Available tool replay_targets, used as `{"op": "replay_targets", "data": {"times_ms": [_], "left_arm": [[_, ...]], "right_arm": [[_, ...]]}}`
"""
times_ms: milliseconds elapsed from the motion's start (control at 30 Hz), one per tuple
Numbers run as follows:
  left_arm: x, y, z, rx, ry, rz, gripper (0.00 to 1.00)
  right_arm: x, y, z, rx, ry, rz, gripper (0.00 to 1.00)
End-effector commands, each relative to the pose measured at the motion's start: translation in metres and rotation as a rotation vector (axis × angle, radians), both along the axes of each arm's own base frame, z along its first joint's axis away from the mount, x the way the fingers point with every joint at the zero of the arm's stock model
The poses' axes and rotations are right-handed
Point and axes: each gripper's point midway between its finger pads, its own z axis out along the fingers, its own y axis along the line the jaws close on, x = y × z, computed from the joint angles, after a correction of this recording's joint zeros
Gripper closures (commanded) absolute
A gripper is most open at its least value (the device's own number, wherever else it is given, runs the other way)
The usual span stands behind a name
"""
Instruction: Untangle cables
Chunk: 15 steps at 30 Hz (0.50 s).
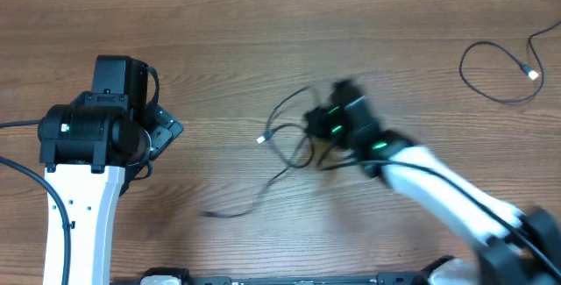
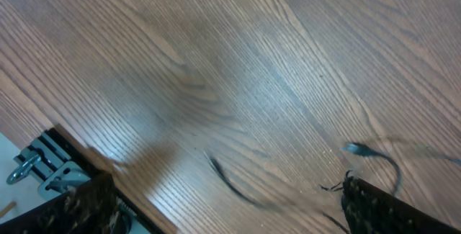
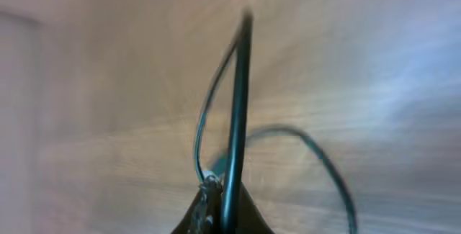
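Wood-grain table, with the cables apart; by my reading the untangling has already separated them.

My right gripper is clamped on 1 strand, which runs up from between its jaws in the wrist view. The other loops lie just beside those jaws, toward my left arm, with the silvery plug outermost. I judge both cables need no more drawing apart. My left gripper hangs with its jaws wide apart, holding nothing, well apart from the loops. 1 separate cable lies far behind the right jaws, and nothing blocks either arm.
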Motion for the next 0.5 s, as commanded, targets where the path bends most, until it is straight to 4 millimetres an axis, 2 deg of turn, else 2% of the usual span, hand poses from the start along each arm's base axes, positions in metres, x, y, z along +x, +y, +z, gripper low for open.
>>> {"op": "replay_targets", "data": {"times_ms": [0,100,233,300,467], "left_arm": [[0.002,0.004,0.003,0.021,-0.004,-0.008,0.01],[0.002,0.004,0.003,0.021,-0.003,-0.008,0.00],[0.002,0.004,0.003,0.021,-0.003,-0.008,0.00],[0.002,0.004,0.003,0.021,-0.003,-0.008,0.01],[0.002,0.004,0.003,0.021,-0.004,-0.008,0.01]], "right_arm": [[0.019,-0.035,0.122,-0.093,-0.349,0.107,0.96],[0.019,-0.067,0.175,-0.226,-0.496,0.115,0.96],[0.027,-0.110,0.229,-0.411,-0.660,0.050,0.96],[0.035,-0.130,0.249,-0.517,-0.729,0.020,0.96],[0.061,-0.171,0.272,-0.664,-0.838,-0.076,0.96]]}}
